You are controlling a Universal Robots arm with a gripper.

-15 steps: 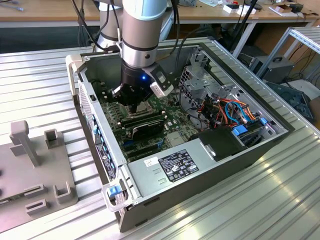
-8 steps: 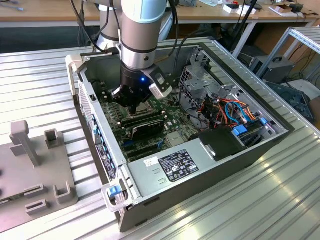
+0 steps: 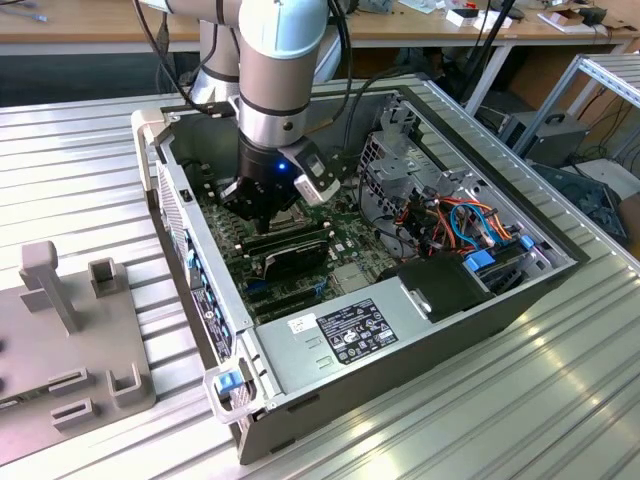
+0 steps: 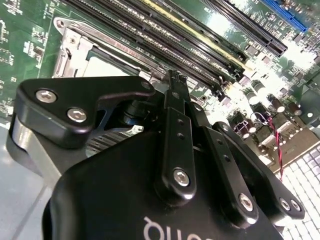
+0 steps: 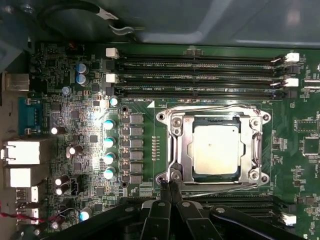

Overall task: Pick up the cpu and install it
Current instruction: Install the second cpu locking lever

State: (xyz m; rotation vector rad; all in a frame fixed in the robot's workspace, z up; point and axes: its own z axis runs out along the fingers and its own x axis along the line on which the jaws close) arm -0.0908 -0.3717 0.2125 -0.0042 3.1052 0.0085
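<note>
The cpu (image 5: 216, 149), a dull silver square, lies flat inside the shiny metal socket frame (image 5: 173, 145) on the green motherboard. A strip of the cpu (image 4: 107, 66) also shows past the gripper body in the second wrist view. My gripper (image 5: 170, 182) is shut, its two black fingertips pressed together at a corner of the frame, just beside the cpu. I see nothing between the fingertips. In the exterior view the gripper (image 3: 268, 212) reaches down into the open computer case, low over the motherboard.
Memory slots (image 5: 200, 65) run along both sides of the socket. A long black expansion card (image 3: 290, 250) sits close by the gripper. The power supply (image 3: 350, 335), a cable bundle (image 3: 460, 225) and the case wall (image 3: 190, 240) hem in the board. A grey fixture (image 3: 60, 330) stands at the exterior view's left.
</note>
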